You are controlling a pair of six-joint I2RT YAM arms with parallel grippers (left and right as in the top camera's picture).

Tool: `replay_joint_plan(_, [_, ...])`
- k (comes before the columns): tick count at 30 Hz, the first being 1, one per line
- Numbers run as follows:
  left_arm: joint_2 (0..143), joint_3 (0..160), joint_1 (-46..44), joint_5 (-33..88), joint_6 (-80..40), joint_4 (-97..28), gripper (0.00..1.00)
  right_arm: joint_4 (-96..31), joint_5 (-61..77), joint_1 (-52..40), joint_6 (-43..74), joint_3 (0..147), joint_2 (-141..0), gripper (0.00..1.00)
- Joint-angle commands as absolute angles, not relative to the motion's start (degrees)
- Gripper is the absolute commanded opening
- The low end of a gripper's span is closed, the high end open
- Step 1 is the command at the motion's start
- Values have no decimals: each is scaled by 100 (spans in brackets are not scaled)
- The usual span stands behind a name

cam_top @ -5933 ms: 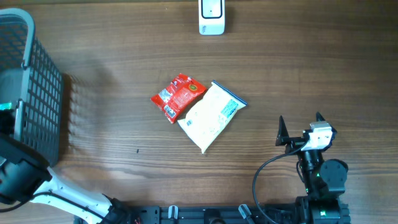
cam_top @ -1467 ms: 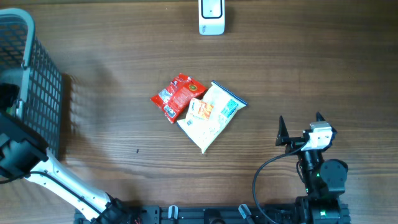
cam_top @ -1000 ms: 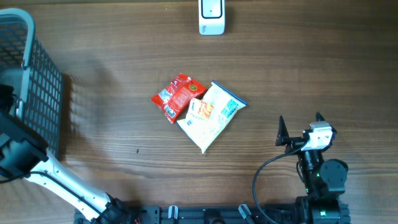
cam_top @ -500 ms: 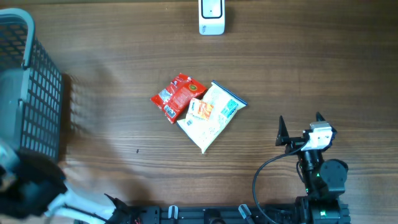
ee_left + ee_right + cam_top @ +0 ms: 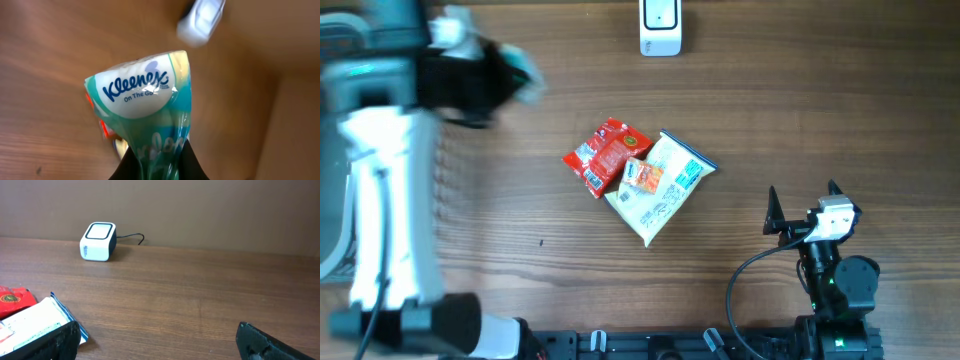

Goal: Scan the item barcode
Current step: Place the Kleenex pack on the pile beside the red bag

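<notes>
A teal and white Kleenex tissue pack (image 5: 145,95) hangs in my left gripper (image 5: 155,167), whose fingers are shut on its lower end. In the overhead view that gripper (image 5: 515,75) is blurred, above the table's upper left, with the pack (image 5: 525,72) at its tip. The white barcode scanner (image 5: 660,28) stands at the table's far edge; it shows blurred beyond the pack (image 5: 200,22) and in the right wrist view (image 5: 98,241). My right gripper (image 5: 803,205) rests open at the lower right, nothing between its fingers (image 5: 157,340).
A red packet (image 5: 607,153) and a white pouch (image 5: 660,187) lie overlapping at the table's centre, left of the right gripper. A grey mesh basket (image 5: 332,200) stands at the left edge, partly hidden by the left arm.
The left arm has come up from the basket at the lower left and swung over the table's upper left, carrying the tissue pack. The right arm has stayed still.
</notes>
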State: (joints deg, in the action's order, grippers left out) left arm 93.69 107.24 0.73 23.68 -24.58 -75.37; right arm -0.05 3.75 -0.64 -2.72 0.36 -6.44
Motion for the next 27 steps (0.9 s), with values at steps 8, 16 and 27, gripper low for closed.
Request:
replay_joint_plan(8, [11059,9100,-2668,781,-2899,-6357,75,5,294,-45,-287,32,-624,100])
replay_joint_plan(16, [10825,9714,-2248,786,-2895,-6871,100,5,294,-47,-285,32,-624,100])
replay_joint_plan(27, [8547,10781,-1114,760,-2624,-9028,100,5,294,-47,-287,32,-624,100])
